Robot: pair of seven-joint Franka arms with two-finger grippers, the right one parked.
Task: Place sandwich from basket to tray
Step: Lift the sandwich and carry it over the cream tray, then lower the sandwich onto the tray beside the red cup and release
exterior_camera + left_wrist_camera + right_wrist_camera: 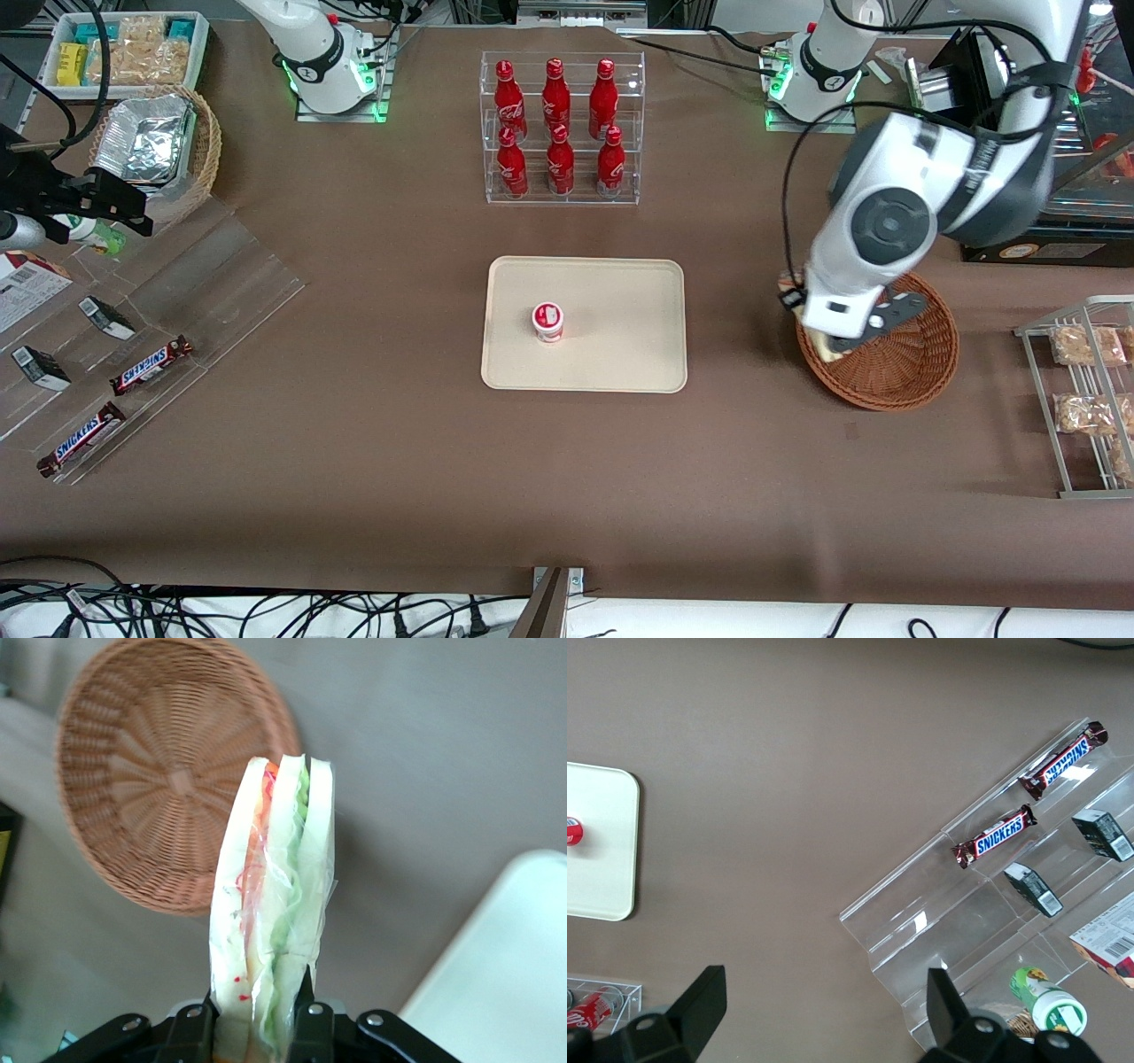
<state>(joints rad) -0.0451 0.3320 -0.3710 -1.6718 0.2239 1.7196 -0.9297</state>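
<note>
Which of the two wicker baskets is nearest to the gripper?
The reddish-brown round basket, toward the working arm's end. The gripper, shut on the sandwich, hangs well above its rim. The tan basket with foil trays lies toward the parked arm's end.

A robotics lab staged as a snack shop: arms bolted to a brown table [354, 461], cola bottles in an acrylic rack [561, 128], Snickers bars [151, 365] on clear display steps, loose cables at the table's edge.

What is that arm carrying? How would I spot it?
Find the round reddish-brown woven wicker basket toward the working arm's end of the table. Well above its rim, the black two-finger tool grips a clear-wrapped triangular sandwich. It is the only white-bread item with red and green filling.
</note>
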